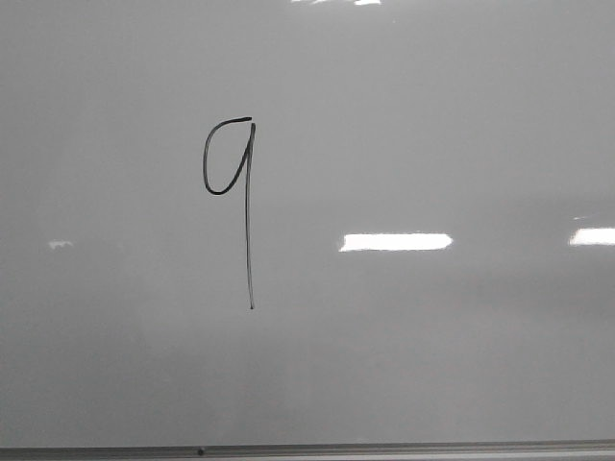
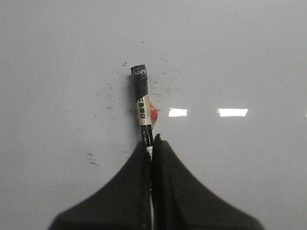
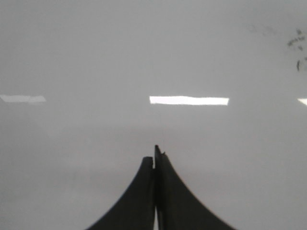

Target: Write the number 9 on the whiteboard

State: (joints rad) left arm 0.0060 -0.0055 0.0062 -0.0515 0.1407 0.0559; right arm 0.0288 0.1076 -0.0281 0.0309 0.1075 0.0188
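Note:
The number 9 (image 1: pixel 235 192) is drawn in thin black marker on the whiteboard (image 1: pixel 432 115), left of centre in the front view, with a small loop and a long straight tail. No gripper shows in the front view. In the left wrist view my left gripper (image 2: pixel 151 143) is shut and empty, and beyond its fingertips is a marker (image 2: pixel 143 105) with a black cap end and a white, red and black label; the marker points away from the fingers on the whiteboard (image 2: pixel 249 57). In the right wrist view my right gripper (image 3: pixel 154 160) is shut and empty over the bare whiteboard (image 3: pixel 96 57).
A thin grey metal edge strip (image 1: pixel 384 449) runs along the board's near edge. Bright rectangular light reflections (image 1: pixel 395 241) lie on the board. Small dark ink specks (image 2: pixel 96 158) dot the board by the marker, and more specks (image 3: pixel 296 48) show in the right wrist view.

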